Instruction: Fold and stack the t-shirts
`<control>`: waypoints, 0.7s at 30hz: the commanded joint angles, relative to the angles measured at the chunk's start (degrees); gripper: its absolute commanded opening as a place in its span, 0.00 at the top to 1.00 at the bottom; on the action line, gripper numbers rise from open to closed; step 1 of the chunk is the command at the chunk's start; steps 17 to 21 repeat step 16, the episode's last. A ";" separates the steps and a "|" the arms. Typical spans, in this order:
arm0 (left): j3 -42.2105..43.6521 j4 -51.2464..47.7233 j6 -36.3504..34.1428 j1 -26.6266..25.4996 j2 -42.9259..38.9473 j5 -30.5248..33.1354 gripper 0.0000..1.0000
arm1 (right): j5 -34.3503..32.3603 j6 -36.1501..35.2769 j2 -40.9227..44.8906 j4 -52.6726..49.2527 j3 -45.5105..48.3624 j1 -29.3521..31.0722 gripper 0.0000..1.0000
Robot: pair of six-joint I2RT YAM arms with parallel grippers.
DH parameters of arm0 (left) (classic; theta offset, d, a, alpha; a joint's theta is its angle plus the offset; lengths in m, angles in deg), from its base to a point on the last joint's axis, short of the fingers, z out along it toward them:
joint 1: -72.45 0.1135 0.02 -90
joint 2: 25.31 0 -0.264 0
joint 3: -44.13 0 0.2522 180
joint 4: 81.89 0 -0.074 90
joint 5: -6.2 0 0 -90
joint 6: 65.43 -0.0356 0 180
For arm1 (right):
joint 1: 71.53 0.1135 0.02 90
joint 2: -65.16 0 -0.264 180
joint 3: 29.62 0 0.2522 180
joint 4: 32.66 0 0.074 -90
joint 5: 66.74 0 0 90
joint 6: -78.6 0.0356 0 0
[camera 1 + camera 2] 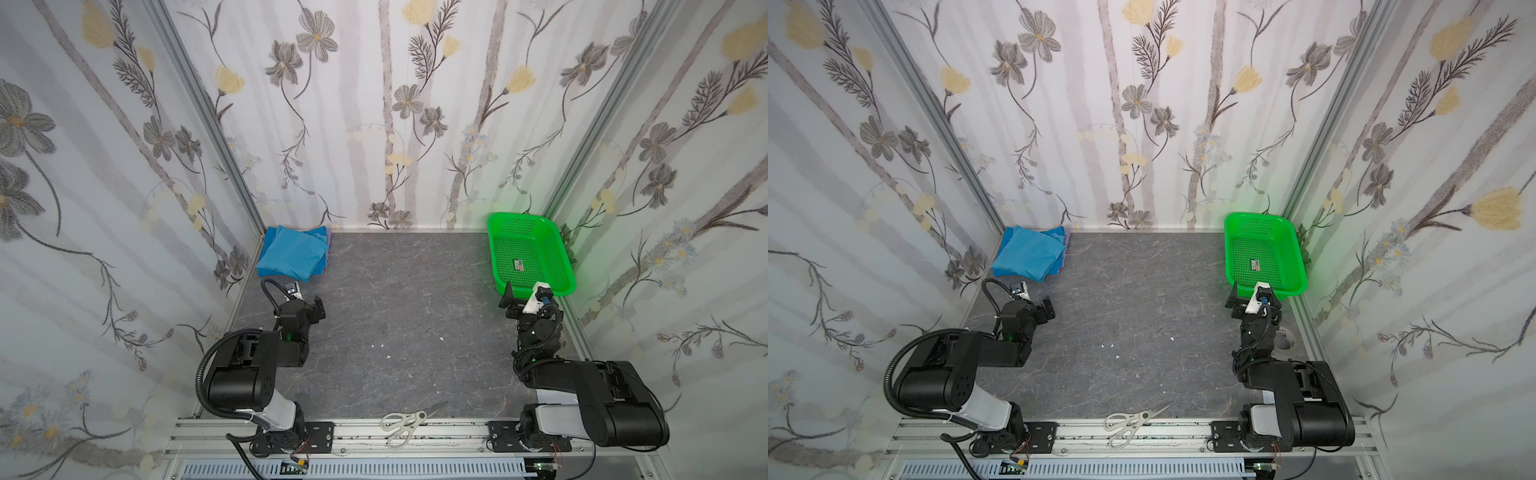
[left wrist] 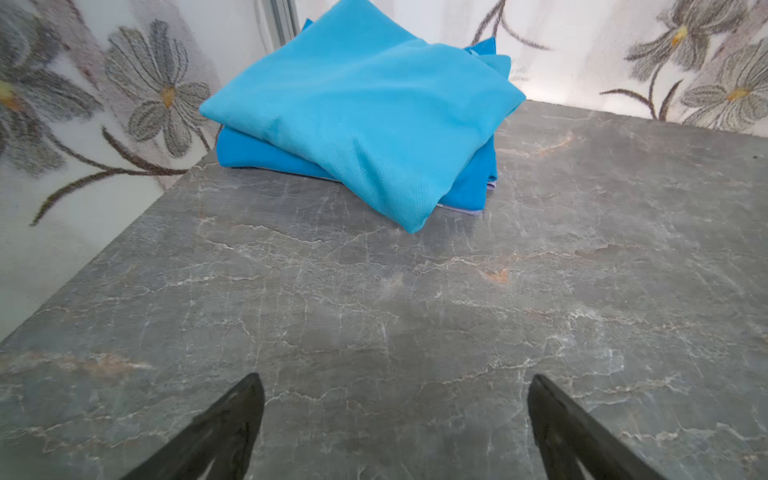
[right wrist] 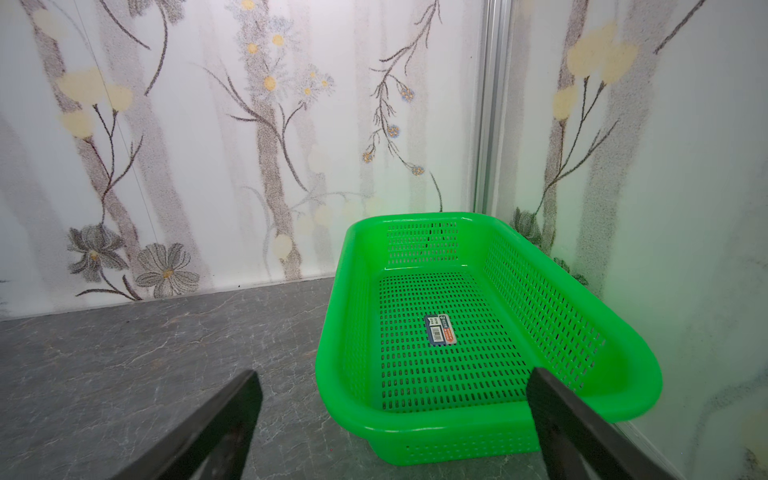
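Table (image 1: 395, 299) carries the folded t-shirts (image 1: 291, 255), stacked in its far left corner with the sky-blue one on top, and a green basket (image 3: 436, 440) at far right (only a sticker (image 3: 440, 330) inside). Left gripper (image 2: 395, 378) is the nearer: the pile lies straight ahead, close but not touching, one corner toward its jaws, which stand wide and empty. Right gripper (image 3: 395, 374), well apart from the pile, likewise wide and empty.
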 commanded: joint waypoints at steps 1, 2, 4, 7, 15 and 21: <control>-0.73 3.22 -0.18 -0.13 -0.01 -0.03 0.00 | 0.44 0.21 -0.03 -0.34 -0.42 -0.04 0.00; -0.71 3.50 -0.27 -0.12 0.33 0.21 0.00 | 0.48 0.19 -0.01 -0.39 -0.43 -0.05 0.00; -1.06 2.63 -0.16 -0.10 0.03 0.37 0.00 | 0.56 0.21 -0.01 -0.48 -0.43 -0.07 0.00; -1.26 2.49 -0.50 -0.54 0.22 1.18 0.00 | 0.64 0.15 -0.09 -0.64 -0.52 -0.07 0.00; -1.44 2.61 -0.86 -0.98 0.36 1.74 0.00 | 0.69 0.18 -0.10 -0.79 -0.54 -0.08 0.00; -1.41 2.64 -0.85 -0.98 0.39 1.72 0.00 | 0.66 0.19 -0.01 -0.64 -0.56 -0.19 0.00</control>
